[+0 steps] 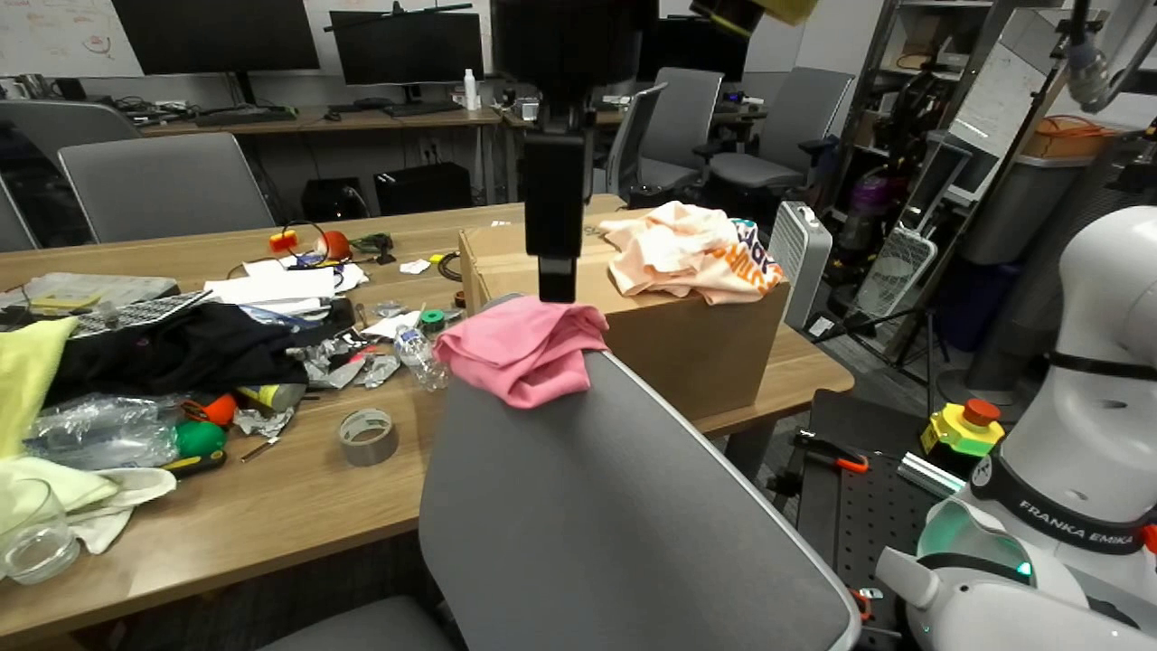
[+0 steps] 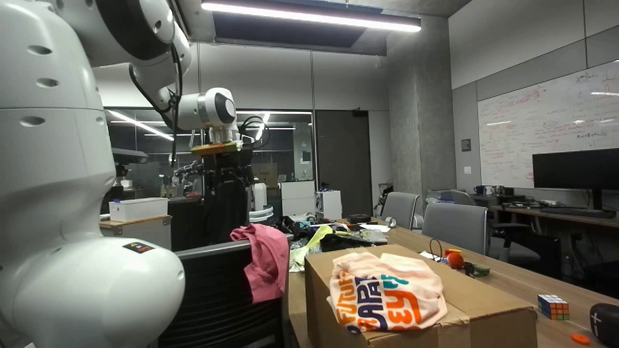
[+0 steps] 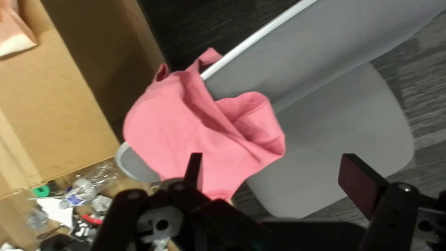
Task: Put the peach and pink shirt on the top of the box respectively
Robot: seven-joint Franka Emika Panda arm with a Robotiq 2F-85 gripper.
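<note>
Crumpled lettered peach shirt [image 2: 387, 292], draped pink shirt [image 3: 202, 129]

The arm [image 2: 63, 145] reaches outward, its tool [image 3: 273, 169] pointing down, fingers [image 3: 359, 186] wide apart.

Wd tbl [image 1: 298, 506] w/ cardbd box [image 1: 696, 362], tape roll [image 1: 371, 450], glass [image 1: 36, 542], blk cloth [image 1: 172, 353], plas. btl [image 1: 420, 357], Rubik's cube [image 2: 553, 307].
</note>
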